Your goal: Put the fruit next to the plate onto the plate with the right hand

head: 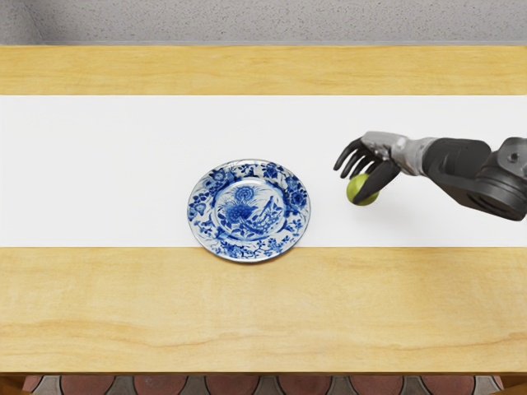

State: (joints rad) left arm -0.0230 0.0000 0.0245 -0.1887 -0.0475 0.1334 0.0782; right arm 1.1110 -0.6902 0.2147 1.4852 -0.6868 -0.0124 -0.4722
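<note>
Nearest, the blue-patterned plate [249, 210] sits on the white runner [123, 164]. Right of it, apart, the green fruit [360, 194] lies half hidden under the right hand [369, 159], fingers spread, gripping nothing; contact unclear.

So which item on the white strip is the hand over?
The green fruit, under the right hand; the blue-patterned plate lies apart from both.

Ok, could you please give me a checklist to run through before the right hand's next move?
1. Right hand positioned over the green fruit: ok.
2. Grasp closed on the fruit: not ok, the hand looks open.
3. Fruit lifted off the table: cannot tell.
4. Plate bare to receive the fruit: ok.
5. Nothing lying between fruit and plate: ok.
</note>
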